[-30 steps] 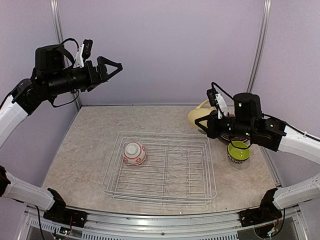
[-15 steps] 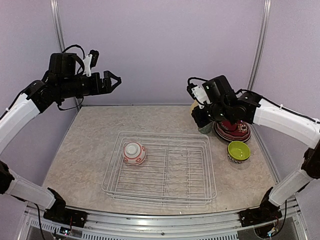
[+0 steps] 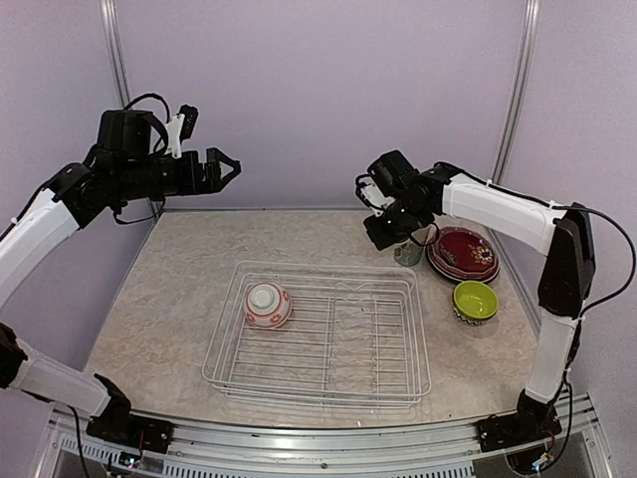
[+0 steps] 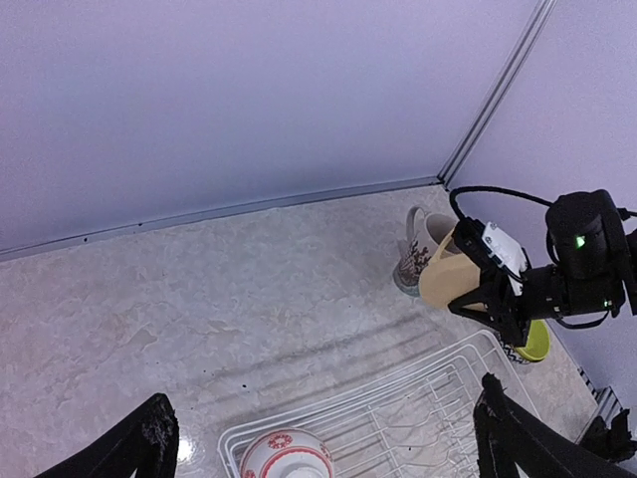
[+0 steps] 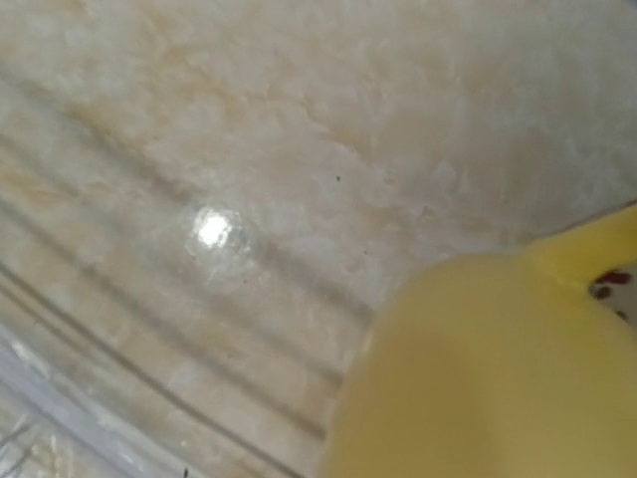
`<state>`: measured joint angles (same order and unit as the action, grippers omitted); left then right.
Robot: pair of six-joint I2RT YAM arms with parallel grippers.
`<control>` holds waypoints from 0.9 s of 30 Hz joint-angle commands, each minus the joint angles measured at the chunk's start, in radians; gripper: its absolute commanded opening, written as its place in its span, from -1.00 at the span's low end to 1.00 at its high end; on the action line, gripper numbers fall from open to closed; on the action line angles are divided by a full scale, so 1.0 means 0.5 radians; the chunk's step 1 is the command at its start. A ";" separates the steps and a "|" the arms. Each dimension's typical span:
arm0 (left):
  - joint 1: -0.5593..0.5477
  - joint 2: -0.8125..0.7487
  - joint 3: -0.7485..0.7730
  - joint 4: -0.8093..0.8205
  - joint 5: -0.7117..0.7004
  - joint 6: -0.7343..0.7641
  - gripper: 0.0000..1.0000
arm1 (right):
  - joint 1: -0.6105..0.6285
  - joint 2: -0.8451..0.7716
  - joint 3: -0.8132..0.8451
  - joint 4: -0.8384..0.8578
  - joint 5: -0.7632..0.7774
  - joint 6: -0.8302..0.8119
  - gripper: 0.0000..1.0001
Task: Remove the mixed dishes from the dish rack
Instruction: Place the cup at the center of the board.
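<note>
As things stand, step: one dish is being carried out. The right gripper (image 3: 381,234) is clamped on the pale yellow mug (image 4: 441,282) and holds it tilted above the table (image 3: 169,299), just beyond the far right corner of the dish rack (image 3: 338,334).
Left gripper (image 3: 224,167): raised high at the far left, jaws spread wide, holding nothing.
In the rack: only the red-patterned bowl (image 3: 267,304), upside down near the far left corner.
Out of the rack: the tall floral cup (image 3: 406,254), a stack of plates (image 3: 463,254) with a maroon one on top, and the lime-green bowl (image 3: 475,300), all grouped on the table to the right of the rack.
Next move: probably righting the mug and lowering it onto a bare patch beside the floral cup without knocking it. Whether mug and cup touch now cannot be told. After that, the bowl would need a grip on its foot ring or rim, and the left arm looks nearer to it.
Mug: smooth glazed ceramic with rounded walls, likely slippery in a narrow pinch.
Rack: thin silver-white wire, grid bottom, low sides.
Bowl: round, white with red motifs, raised foot ring uppermost.
Table: mottled beige, stone-like, with a slight sheen.
</note>
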<state>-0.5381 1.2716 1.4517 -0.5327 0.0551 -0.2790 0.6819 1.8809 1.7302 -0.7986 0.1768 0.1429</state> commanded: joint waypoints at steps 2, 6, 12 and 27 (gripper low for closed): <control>-0.039 0.020 -0.008 -0.055 -0.012 0.061 0.98 | -0.060 0.235 0.333 -0.185 -0.136 -0.009 -1.00; -0.095 0.070 0.012 -0.093 -0.101 0.110 0.98 | -0.095 0.415 0.517 -0.289 -0.172 -0.023 -1.00; -0.258 0.135 0.022 -0.143 -0.383 0.250 0.98 | -0.146 0.632 0.696 -0.408 -0.189 -0.008 -1.00; -0.232 0.188 0.062 -0.179 -0.291 0.153 0.98 | -0.241 0.792 0.710 -0.357 -0.313 0.005 -1.00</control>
<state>-0.6624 1.3674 1.4559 -0.6010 -0.1024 -0.1902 0.5713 2.2490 2.0510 -0.9970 0.0334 0.1467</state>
